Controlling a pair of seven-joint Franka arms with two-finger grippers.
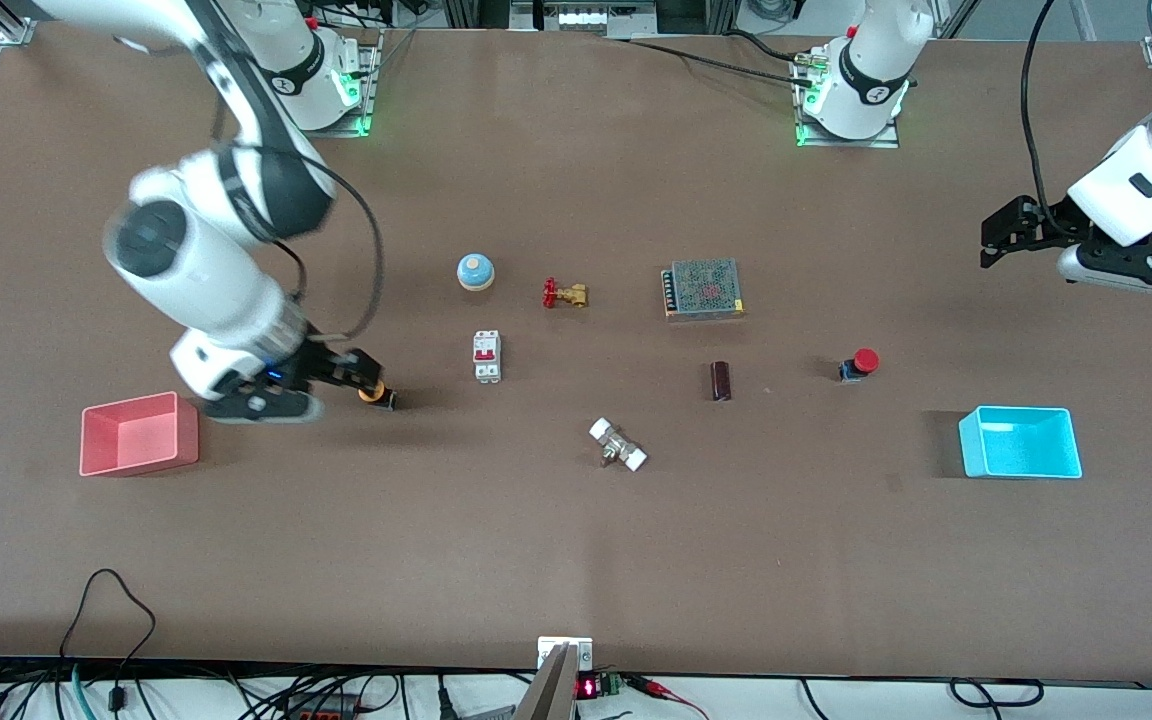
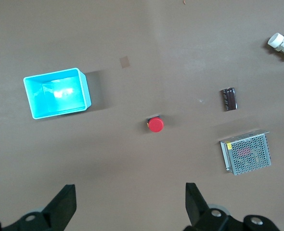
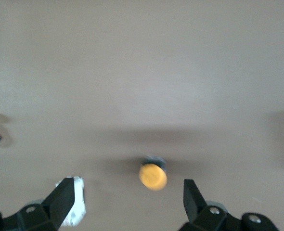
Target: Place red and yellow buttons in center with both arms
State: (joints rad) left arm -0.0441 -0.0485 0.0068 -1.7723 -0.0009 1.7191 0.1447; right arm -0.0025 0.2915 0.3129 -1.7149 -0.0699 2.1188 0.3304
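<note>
1. the yellow button [image 1: 373,393] lies on the surface [image 1: 576,540] toward the right arm's end, between the pink bin [image 1: 139,433] and the white circuit breaker [image 1: 487,356]. the red button [image 1: 860,364] lies toward the left arm's end, near the cyan bin [image 1: 1021,442].
2. the right claw [image 1: 361,372] is well above the yellow button. its wrist view shows the fingers [image 3: 192,197] spread wide with the cap [image 3: 152,176] between them and not yet gripped.
3. the left claw [image 1: 999,236] hangs high near the left arm's end of the surface, fingers [image 2: 195,199] apart and nothing held. the red button [image 2: 155,124] is in its wrist view.
4. to grip well, i'd settle the right claw so both fingers straddle the dark body, not the round cap, which would likely slip. then close squarely.
5. carrying it to the centre, keep clear of the circuit breaker and the white-ended fitting [image 1: 618,445].
</note>
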